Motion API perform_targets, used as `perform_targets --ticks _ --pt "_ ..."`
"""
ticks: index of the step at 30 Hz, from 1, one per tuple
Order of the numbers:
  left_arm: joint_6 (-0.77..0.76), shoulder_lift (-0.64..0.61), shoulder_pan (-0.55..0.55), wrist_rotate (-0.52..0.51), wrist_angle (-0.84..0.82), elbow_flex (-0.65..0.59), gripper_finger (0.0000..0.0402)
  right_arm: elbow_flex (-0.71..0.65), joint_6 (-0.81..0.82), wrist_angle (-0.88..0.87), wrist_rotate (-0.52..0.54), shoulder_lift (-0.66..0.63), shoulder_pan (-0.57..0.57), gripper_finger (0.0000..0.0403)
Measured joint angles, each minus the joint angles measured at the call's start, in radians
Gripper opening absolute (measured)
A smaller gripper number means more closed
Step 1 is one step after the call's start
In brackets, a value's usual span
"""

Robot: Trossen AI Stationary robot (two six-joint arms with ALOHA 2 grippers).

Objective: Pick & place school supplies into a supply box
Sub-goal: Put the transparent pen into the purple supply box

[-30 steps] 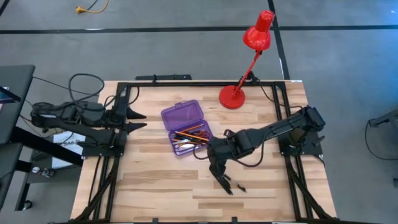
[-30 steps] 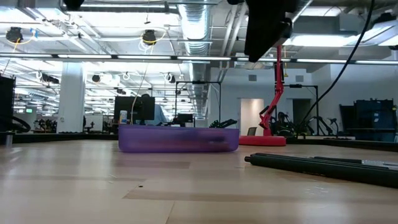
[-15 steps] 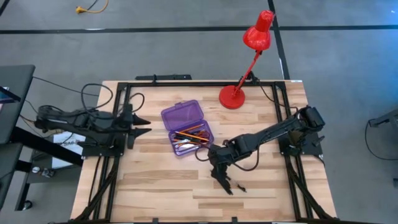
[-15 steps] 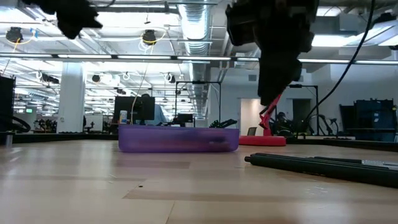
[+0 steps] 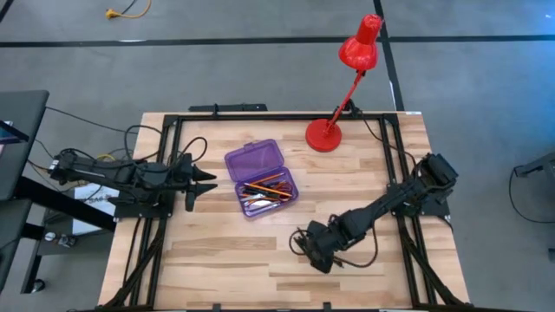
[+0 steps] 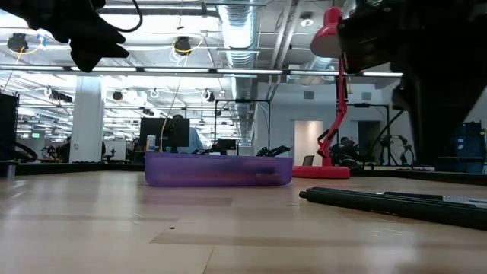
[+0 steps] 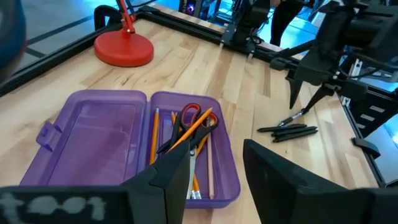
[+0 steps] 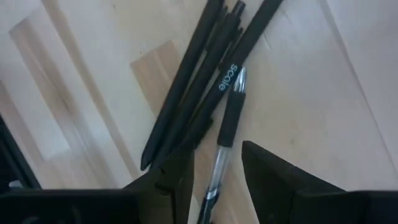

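Observation:
The purple supply box [image 5: 260,178] lies open mid-table, its lid [image 7: 93,134] flat beside the tray [image 7: 221,180]. In the tray lie orange pencils [image 7: 153,140] and red-handled scissors [image 7: 189,118]. A loose bunch of black pens [image 7: 289,129] rests on the wood toward the near right. My right gripper [image 8: 217,168] hangs open just over them, pointing steeply down, one finger on each side of a clear-barrelled pen [image 8: 227,134]. The same gripper [image 7: 301,102] shows in the left wrist view. My left gripper [image 5: 206,186] waits open, left of the box.
A red desk lamp stands with its base [image 5: 326,134] at the far edge, right of the box, and its arm leans out past the table. Black frame rails [image 5: 260,115] run along the table's edges. Bare wood lies between the box and the pens.
My right gripper has gone toward the near edge and down onto the spot of the black pens, tipping more steeply downward. My left gripper has sunk at the left side and rolled a little. Box, pencils, scissors and pens have stayed put.

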Motion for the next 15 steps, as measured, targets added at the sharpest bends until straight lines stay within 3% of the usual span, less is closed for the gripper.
perform_targets --ticks 10,15 --pt "0.032 0.000 0.000 -0.001 0.030 -0.001 0.0138 -0.004 0.111 -0.039 0.037 0.026 0.058 0.0130" --pt "0.044 0.000 0.000 -0.003 0.039 -0.001 0.0138 -0.004 0.107 -0.054 0.035 0.025 0.043 0.0159"
